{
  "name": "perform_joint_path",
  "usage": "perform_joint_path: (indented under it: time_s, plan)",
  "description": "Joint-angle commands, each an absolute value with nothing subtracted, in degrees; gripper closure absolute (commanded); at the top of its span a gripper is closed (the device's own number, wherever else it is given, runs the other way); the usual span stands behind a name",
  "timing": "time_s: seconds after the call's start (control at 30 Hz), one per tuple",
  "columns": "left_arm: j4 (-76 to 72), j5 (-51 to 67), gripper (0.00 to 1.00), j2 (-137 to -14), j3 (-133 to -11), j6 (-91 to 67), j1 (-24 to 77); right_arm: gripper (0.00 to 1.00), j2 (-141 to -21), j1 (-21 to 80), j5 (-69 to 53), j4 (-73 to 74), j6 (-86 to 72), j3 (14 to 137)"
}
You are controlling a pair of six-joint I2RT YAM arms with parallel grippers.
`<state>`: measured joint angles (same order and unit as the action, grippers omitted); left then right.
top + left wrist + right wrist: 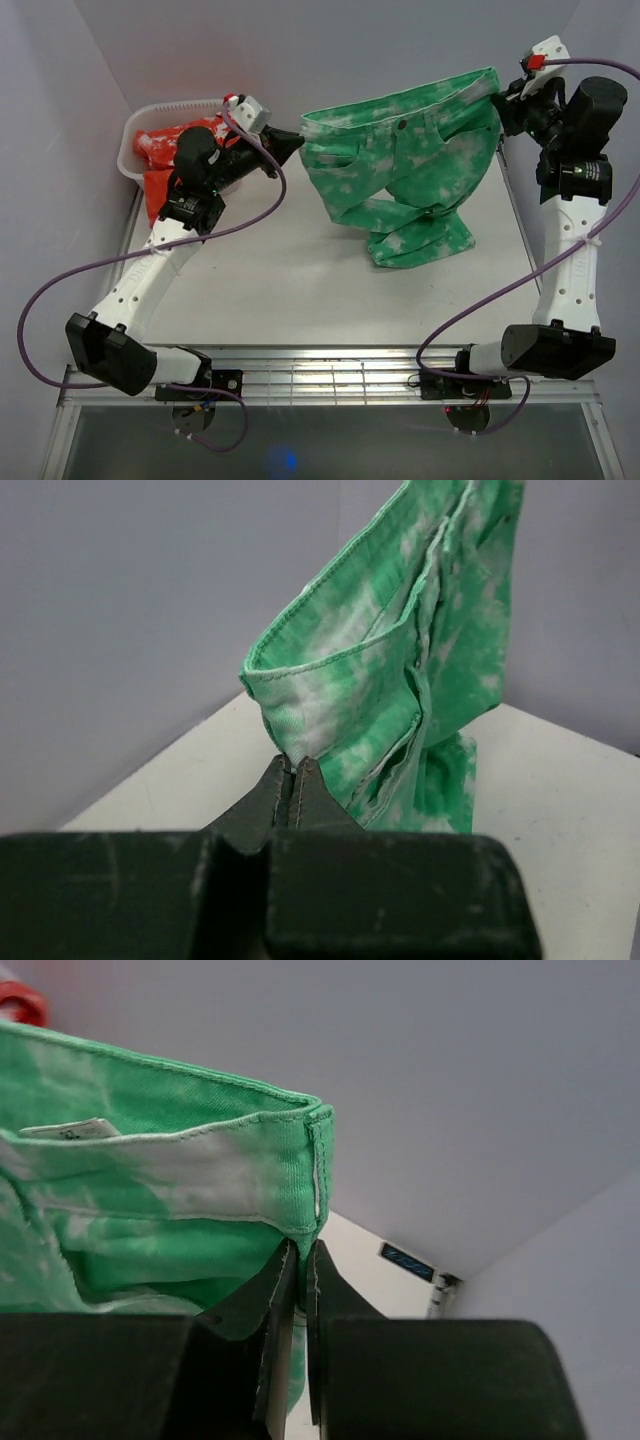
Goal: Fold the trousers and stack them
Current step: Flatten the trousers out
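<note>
Left claw (291,780) and right claw (302,1265) are each pinching a corner of the trousers (400,165), holding them spread between for folding.

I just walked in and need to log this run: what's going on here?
Two robot arms hold a pair of green trousers up by the waistband. The left jaws are shut on one end, the right jaws on the other. The legs hang down and bunch on the table; nothing is folded yet. A basket with red cloth sits at the far left.

basket (185,103): white, far left | inside: red-white cloth (157,185), perhaps a garment | table (300,290): white
</note>
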<state>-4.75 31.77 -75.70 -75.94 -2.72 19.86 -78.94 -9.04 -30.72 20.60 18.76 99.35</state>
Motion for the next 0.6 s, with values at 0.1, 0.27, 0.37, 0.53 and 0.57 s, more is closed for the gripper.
perform_joint_path:
  time_s: [0.1, 0.27, 0.37, 0.53, 0.57]
  plan:
    - [-6.9, 25.2, 1.00, -76.2, -83.7, 4.4, 36.1, 0.92, -72.5, -13.5, -4.6, -2.4, 22.5, 101.1]
    - [-7.3, 21.8, 1.00, -77.7, -88.2, 2.6, 45.8, 0.92, -72.0, -15.2, -1.1, -7.7, 24.5, 102.1]
    - [-7.6, 16.4, 1.00, -76.4, -88.2, -2.7, 49.3, 0.92, -74.9, -15.1, -5.3, -6.0, 21.5, 104.8]
    - [-0.5, 9.2, 1.00, -69.4, -80.0, -11.9, 49.5, 0.92, -79.9, -4.9, -12.9, -4.7, 21.9, 102.4]
    - [0.8, 10.1, 1.00, -67.8, -77.7, -12.9, 49.5, 0.92, -80.2, -2.2, -13.9, -5.1, 22.8, 100.7]
